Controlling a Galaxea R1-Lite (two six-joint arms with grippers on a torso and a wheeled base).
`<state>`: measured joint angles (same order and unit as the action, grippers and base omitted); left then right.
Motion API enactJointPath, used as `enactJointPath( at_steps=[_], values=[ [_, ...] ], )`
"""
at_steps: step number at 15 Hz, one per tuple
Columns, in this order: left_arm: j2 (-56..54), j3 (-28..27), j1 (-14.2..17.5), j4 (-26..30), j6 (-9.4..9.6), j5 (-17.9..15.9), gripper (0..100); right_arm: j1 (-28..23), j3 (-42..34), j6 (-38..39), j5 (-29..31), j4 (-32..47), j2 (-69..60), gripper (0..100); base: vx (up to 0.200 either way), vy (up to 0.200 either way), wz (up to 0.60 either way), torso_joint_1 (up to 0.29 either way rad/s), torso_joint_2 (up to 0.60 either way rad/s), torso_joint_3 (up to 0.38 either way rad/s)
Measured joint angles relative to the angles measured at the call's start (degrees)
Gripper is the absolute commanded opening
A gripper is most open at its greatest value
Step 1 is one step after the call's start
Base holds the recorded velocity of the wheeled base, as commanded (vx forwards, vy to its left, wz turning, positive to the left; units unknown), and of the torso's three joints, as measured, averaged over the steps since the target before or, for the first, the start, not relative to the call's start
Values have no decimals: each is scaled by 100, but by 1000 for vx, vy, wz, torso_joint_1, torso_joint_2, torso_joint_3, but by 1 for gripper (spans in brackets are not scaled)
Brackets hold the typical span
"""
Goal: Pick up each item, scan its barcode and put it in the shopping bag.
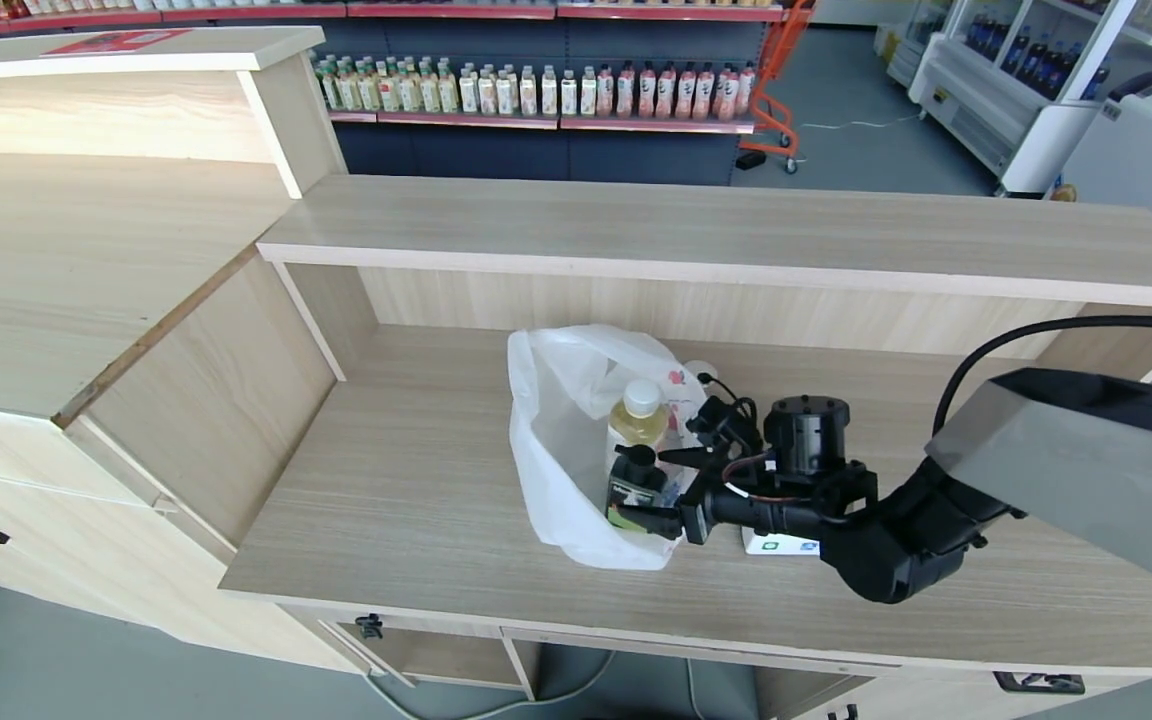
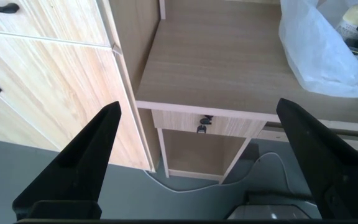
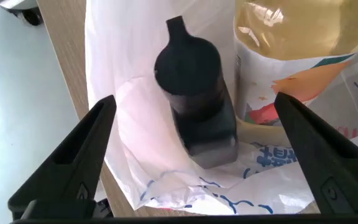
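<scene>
White plastic shopping bag (image 1: 556,470) on the pale wooden counter (image 1: 416,500), holding a dark black-capped bottle (image 3: 197,106) and a white-capped bottle of yellow drink (image 1: 639,418)
Right gripper (image 1: 664,490) at the bag's mouth, fingers spread either side of the dark bottle, not touching it; left gripper (image 2: 199,104) spread wide off the counter's near edge

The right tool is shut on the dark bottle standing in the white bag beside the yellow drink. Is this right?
No. The right wrist view shows the right tool open, its fingers clear of the dark bottle, which does stand in the white bag beside the yellow drink.
</scene>
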<state>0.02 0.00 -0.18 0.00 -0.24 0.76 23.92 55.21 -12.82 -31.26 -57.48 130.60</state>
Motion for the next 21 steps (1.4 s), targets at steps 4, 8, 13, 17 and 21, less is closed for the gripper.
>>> enactJointPath(
  at_steps=[4,8,13,17,21],
  values=[
    [0,0,0,0,0,0,100,-201,-358,557,0,2,-488,100,0,0,0,0,0,0],
    [0,0,0,0,2,0,100,-297,-679,1287,30,82,-1354,100,0,0,0,0,0,0],
    [0,0,0,0,2,0,100,-645,-2035,1534,633,837,-3782,100,0,0,0,0,0,0],
    [0,0,2,0,0,0,100,-929,-4008,1448,2442,2013,-6443,100,0,0,0,0,0,0],
    [0,0,0,0,0,0,100,-1604,-5086,1358,3191,3835,-9273,100,0,0,0,0,0,0]
  ],
)
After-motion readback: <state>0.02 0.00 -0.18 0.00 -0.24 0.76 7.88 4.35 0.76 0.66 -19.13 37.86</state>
